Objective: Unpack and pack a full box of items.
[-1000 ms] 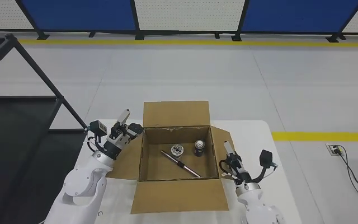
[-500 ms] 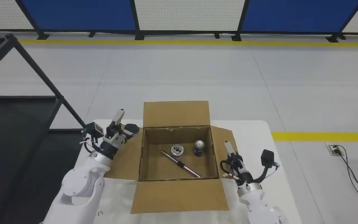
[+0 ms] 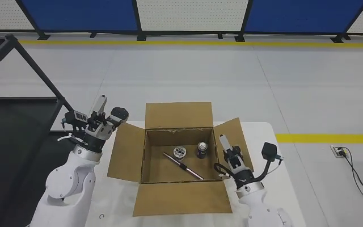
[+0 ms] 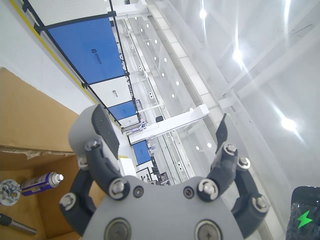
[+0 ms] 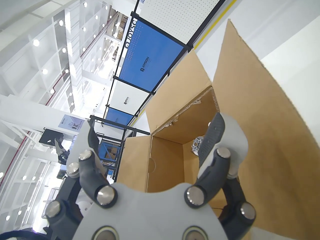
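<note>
Bright, even overhead light; streaked glare off ceiling lamps; soft shadow inside the box; bowing toward wrist-view edges.

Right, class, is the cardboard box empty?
No, the box holds a spray can, a metal disc and a rod-like tool.

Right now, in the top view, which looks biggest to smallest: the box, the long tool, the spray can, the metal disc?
1. cardboard box
2. long tool
3. spray can and metal disc look about alike, so I won't rank those two.
</note>
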